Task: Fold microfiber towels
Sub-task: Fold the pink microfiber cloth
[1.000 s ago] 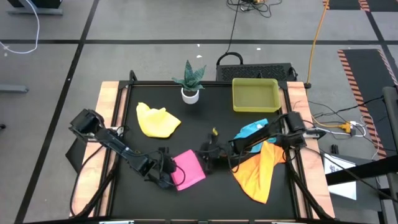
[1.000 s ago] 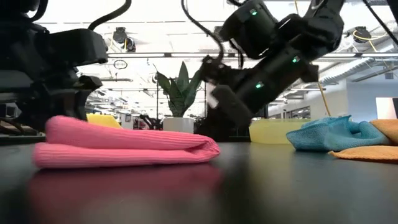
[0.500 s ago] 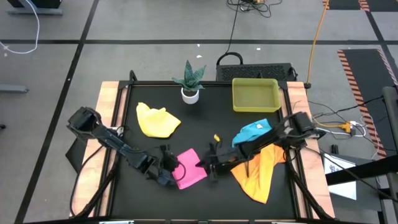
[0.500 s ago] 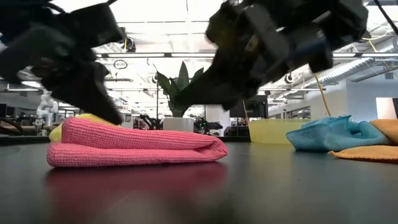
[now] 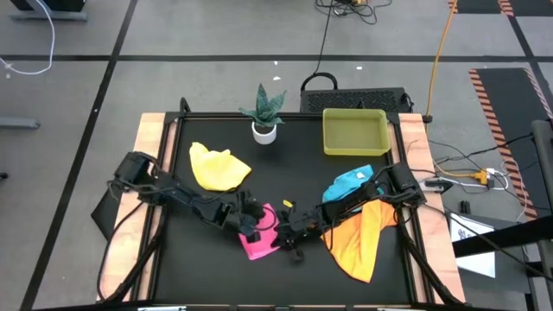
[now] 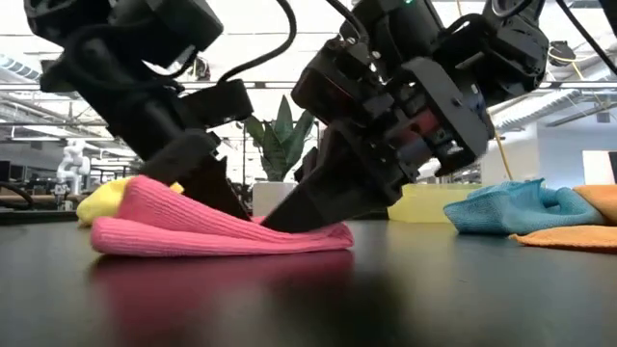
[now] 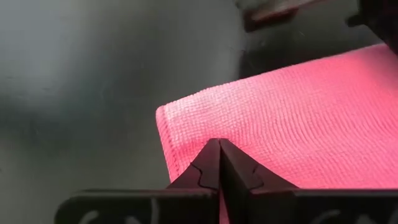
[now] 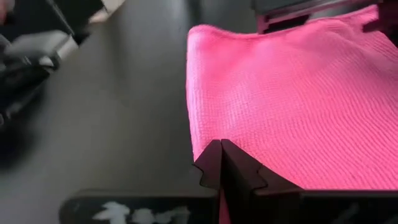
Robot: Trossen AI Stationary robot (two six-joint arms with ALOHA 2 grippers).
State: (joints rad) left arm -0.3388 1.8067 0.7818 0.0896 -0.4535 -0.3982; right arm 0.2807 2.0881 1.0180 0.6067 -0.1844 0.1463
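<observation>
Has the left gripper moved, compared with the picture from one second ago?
Yes. In the high view the left gripper has gone rightward, away from the table's left edge, and now rests shut on the pink towel.

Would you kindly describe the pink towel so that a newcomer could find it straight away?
On the black table, look at the front middle, where both arms meet. The pink towel lies there folded flat, with the left pincer and right pincer shut upon it. It alone is folded; the yellow towel, blue towel and orange towel lie crumpled.
</observation>
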